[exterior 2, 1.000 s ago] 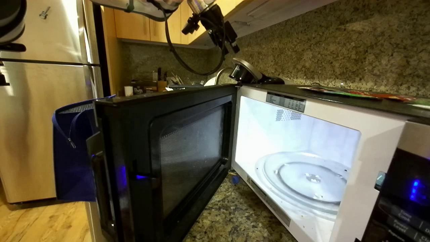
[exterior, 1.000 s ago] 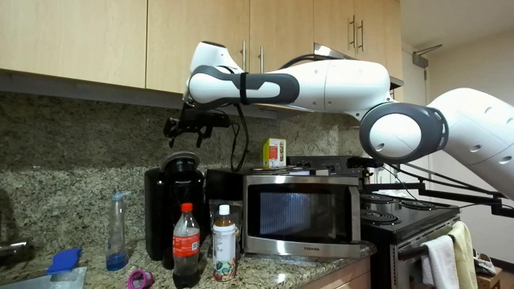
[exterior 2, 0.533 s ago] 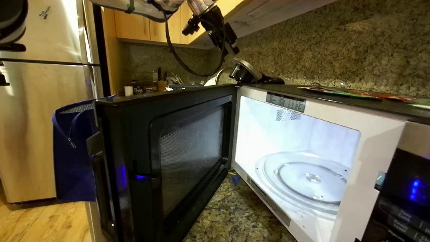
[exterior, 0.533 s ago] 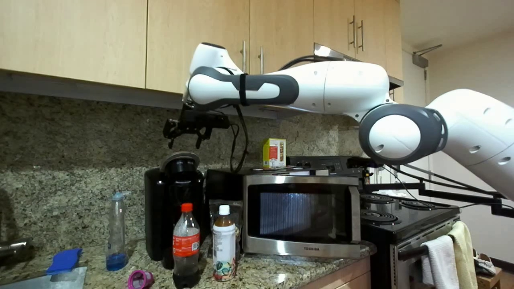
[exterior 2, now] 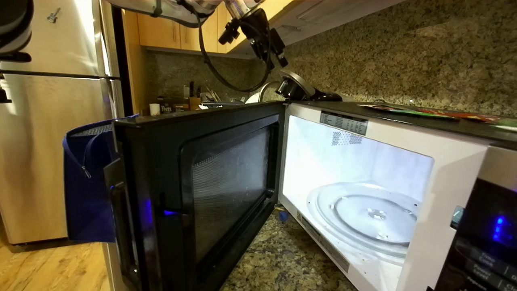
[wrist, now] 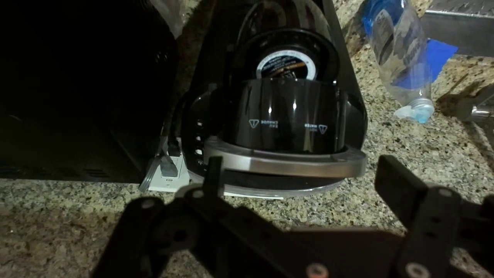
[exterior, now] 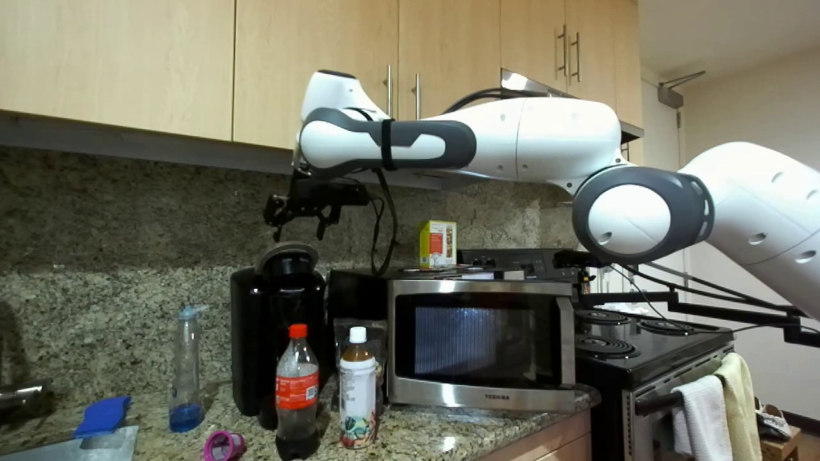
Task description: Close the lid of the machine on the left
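Gripper (exterior: 298,237), black and two-fingered, hangs a shade lower at left of centre in an exterior view than half a second ago, which suggests you are settling onto your target from above. That target, a small rounded black plastic lid (exterior 2: 297,83) with a glossy greyish rim, shows no shift: it stands tilted up at upper centre of an exterior view, atop the tall, narrow, boxy black coffee maker (exterior: 262,333). In the wrist view your fingers (wrist: 213,175) spread wide, gripping nothing, the lid mid-frame between them; in both exterior views they show just above it, apparently not touching. You probably need to catch its raised edge, then press forward and down.
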